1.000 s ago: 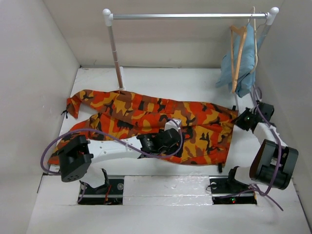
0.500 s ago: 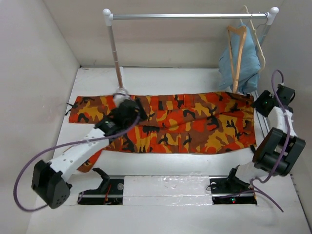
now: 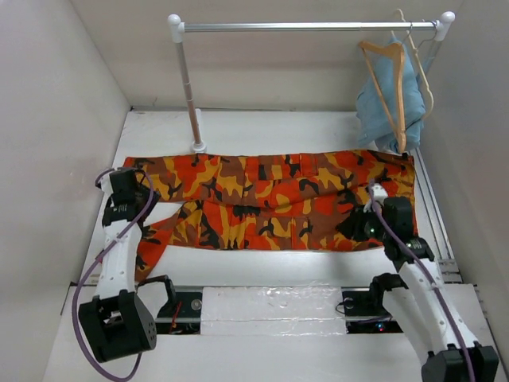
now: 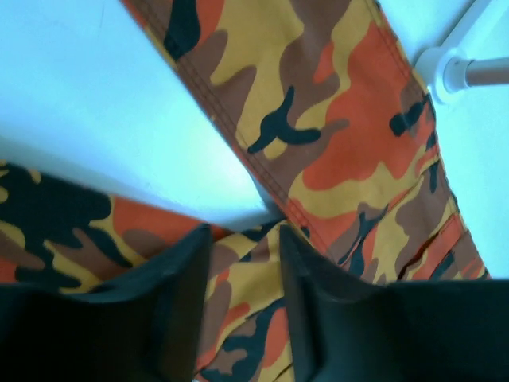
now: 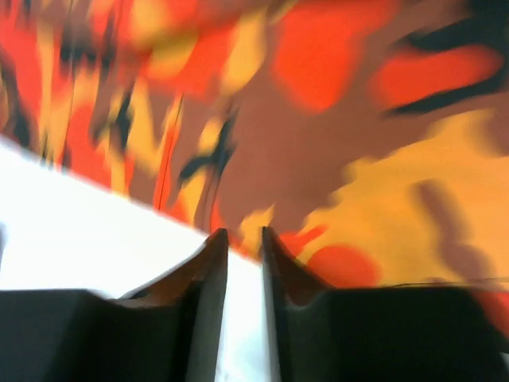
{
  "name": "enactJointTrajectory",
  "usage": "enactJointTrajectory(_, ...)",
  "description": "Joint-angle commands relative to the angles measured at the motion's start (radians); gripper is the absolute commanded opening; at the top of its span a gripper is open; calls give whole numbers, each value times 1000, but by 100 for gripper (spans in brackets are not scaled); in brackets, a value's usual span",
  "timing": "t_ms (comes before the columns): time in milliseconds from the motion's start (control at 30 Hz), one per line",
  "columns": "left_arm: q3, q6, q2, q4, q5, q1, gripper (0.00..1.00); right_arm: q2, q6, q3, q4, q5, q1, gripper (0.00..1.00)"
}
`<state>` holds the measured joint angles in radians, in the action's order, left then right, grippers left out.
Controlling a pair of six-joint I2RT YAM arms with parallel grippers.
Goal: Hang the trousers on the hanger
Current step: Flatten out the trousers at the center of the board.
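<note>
Lying flat for edge pickup, trousers (image 3: 270, 199) underlie left gripper (image 4: 242, 239), parted over a leg, and right gripper (image 5: 240, 237), narrow, perhaps empty.

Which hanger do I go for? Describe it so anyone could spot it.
Find the metal rail across the back and follow it to its right end. The hanger is the bare tan wooden triangle in front of the light blue garment, not the paler hanger carrying it.
</note>
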<state>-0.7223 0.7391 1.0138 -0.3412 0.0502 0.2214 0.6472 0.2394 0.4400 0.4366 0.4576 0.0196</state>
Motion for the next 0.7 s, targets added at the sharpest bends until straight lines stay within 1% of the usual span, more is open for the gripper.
enactJointTrajectory(0,30,-75,-60,-103,-39,-34,29,-6,-55,-17,70,32,136,32)
enactJointTrajectory(33,18,-66,-51,-116,6,-87,19,9,-43,-20,53,18,178,36)
enactJointTrajectory(67,-9,-51,-47,-157,40,-126,14,28,-32,-15,-23,35,263,38)
enactJointTrajectory(100,-46,-43,-41,-148,59,-189,11,51,-19,-11,-92,65,322,38)
enactJointTrajectory(133,-69,-38,-37,-133,72,-189,9,89,38,-1,-169,82,395,37)
enactJointTrajectory(167,-98,-44,-32,-110,63,-189,9,192,44,23,-255,31,581,33)
enactJointTrajectory(200,-171,-46,-27,-96,44,-189,8,263,41,123,-268,-20,685,9)
enactJointTrajectory(233,-213,-47,-32,-84,2,-189,5,341,-6,191,-269,-72,786,0)
enactJointTrajectory(267,-248,-49,-37,-56,-15,-203,0,514,-46,271,-236,-139,875,0)
enactJointTrajectory(300,-328,-59,-47,-50,-32,-203,0,604,-81,445,-211,-166,1014,0)
enactJointTrajectory(333,-369,-69,-53,-47,-80,-203,0,684,-153,524,-199,-190,1072,0)
enactJointTrajectory(367,-458,-92,-58,-47,-110,-203,0,821,-211,660,-197,-221,1139,0)
enactJointTrajectory(400,-501,-105,-61,-54,-119,-203,0,883,-227,661,-206,-221,1152,0)
enactJointTrajectory(433,-549,-116,-61,-61,-124,-203,0,940,-267,766,-228,-188,1152,0)
enactJointTrajectory(467,-590,-121,-61,-74,-127,-203,3,995,-276,814,-272,-107,1152,0)
enactJointTrajectory(500,-671,-125,-60,-76,-124,-203,9,1104,-279,859,-291,-76,1152,7)
enactJointTrajectory(533,-709,-139,-58,-76,-141,-203,21,1158,-297,966,-305,-45,1152,16)
enactJointTrajectory(567,-733,-145,-55,-79,-151,-203,25,1215,-317,1033,-276,-4,1152,25)
enactJointTrajectory(600,-776,-145,-43,-84,-165,-203,27,1274,-337,1105,-242,3,1152,36)
enactJointTrajectory(633,-792,-152,-41,-87,-188,-203,29,1396,-380,1182,-201,7,1152,40)
enactJointTrajectory(667,-798,-155,-43,-78,-200,-203,30,1455,-405,1344,-118,15,1152,42)
